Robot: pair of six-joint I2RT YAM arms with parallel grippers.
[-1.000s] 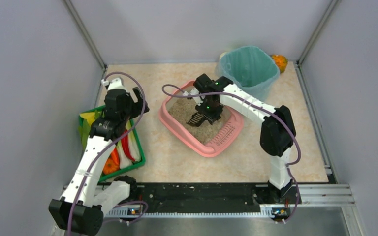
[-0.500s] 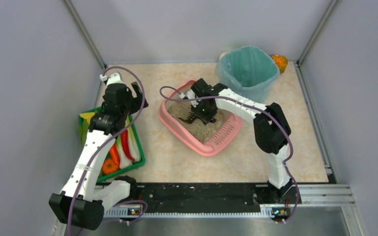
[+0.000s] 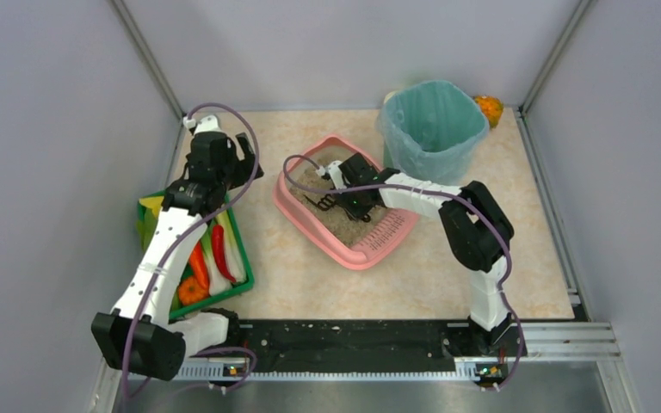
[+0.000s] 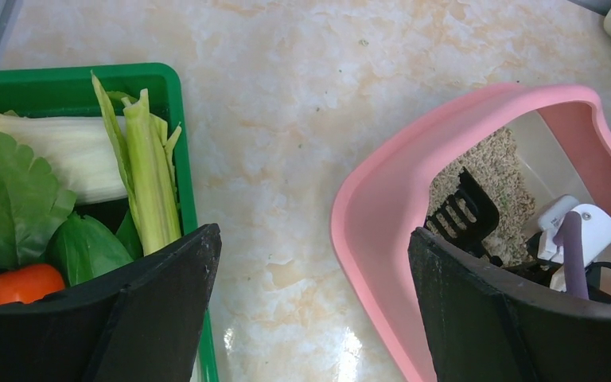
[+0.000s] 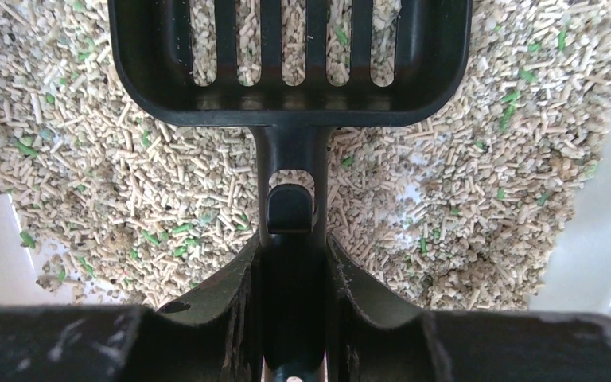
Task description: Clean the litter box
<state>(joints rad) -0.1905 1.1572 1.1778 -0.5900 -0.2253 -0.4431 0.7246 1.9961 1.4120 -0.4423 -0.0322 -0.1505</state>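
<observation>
Beige tabletop [image 3: 310, 284], centre: pink litter box [image 3: 353, 258], where we judge sifting in hand, right gripper [image 5: 293, 270] jaws clamped on the scoop [image 5: 290, 115], left gripper [image 4: 314, 278] jaws wide and empty; next calls for a level lift toward the bin [image 3: 443, 159].

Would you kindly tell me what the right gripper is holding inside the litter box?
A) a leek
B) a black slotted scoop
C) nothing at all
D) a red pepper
B: the right gripper is shut on the handle of the black slotted scoop, whose head sits over the litter in the pink litter box.
</observation>
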